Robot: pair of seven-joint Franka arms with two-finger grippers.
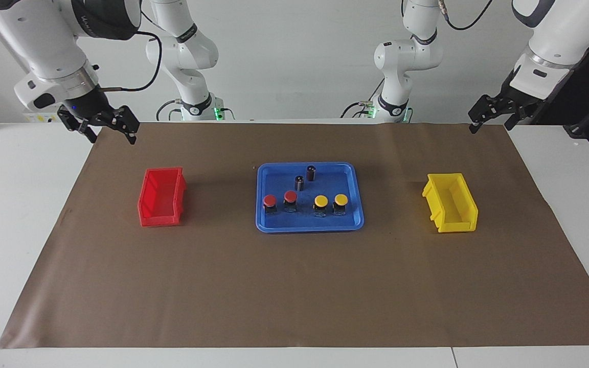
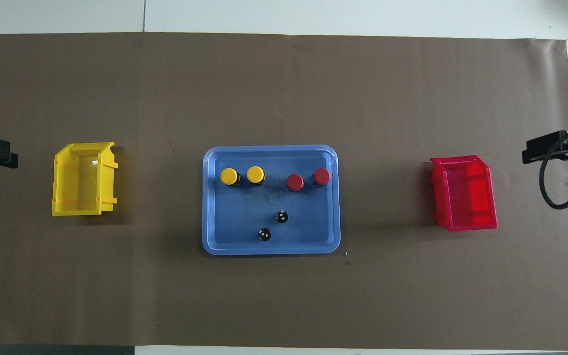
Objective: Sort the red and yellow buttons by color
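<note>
We see two red buttons and two yellow buttons in a row on the blue tray at frame centre, on brown paper over a white table; both grippers, left and right, hang open in the upper corners

Buttons in a tray between two bins

The blue tray holds two yellow buttons, two red buttons and two dark cylinders; the yellow bin and red bin stand on brown paper.
</note>
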